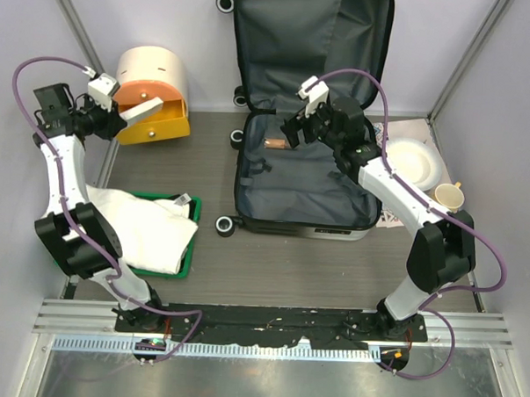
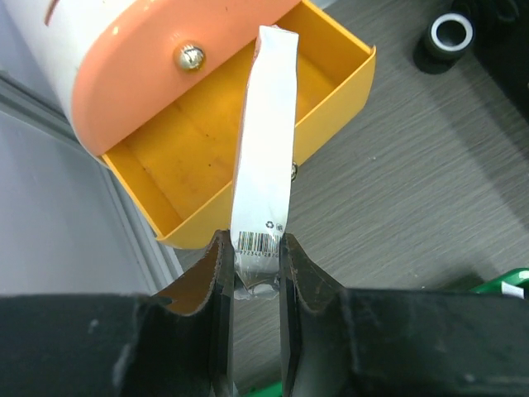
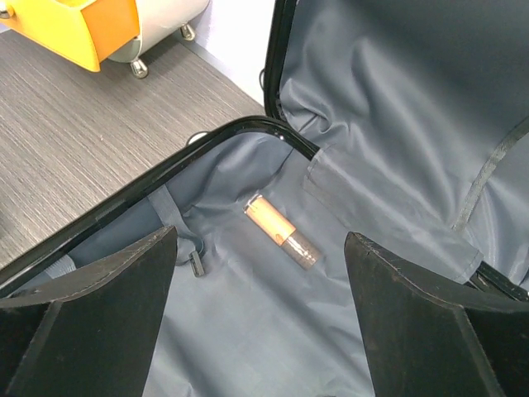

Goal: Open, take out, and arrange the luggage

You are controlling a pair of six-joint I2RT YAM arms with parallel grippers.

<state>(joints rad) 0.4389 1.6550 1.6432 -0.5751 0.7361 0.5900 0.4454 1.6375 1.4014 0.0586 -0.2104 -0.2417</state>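
Note:
The luggage [image 1: 305,187] lies open on the table with its lid [image 1: 311,42] leaning against the back wall, dark grey lining showing. A small tan-and-clear bottle [image 3: 279,230] rests in the far corner of the base, also seen from above as the bottle [image 1: 276,144]. My right gripper [image 3: 260,240] hovers open above it, nothing between its fingers; from above the right gripper [image 1: 290,134] is over the base's far left corner. My left gripper [image 2: 251,248] is shut on the crimped end of a white tube [image 2: 269,141], held over the orange drawer [image 2: 173,157] of the cream cylinder [image 1: 152,70].
A green tray [image 1: 188,257] holding folded white cloth [image 1: 145,228] sits at the near left. A white plate [image 1: 412,161] and a cup [image 1: 450,198] stand right of the luggage. A black luggage wheel [image 2: 451,33] is near the drawer.

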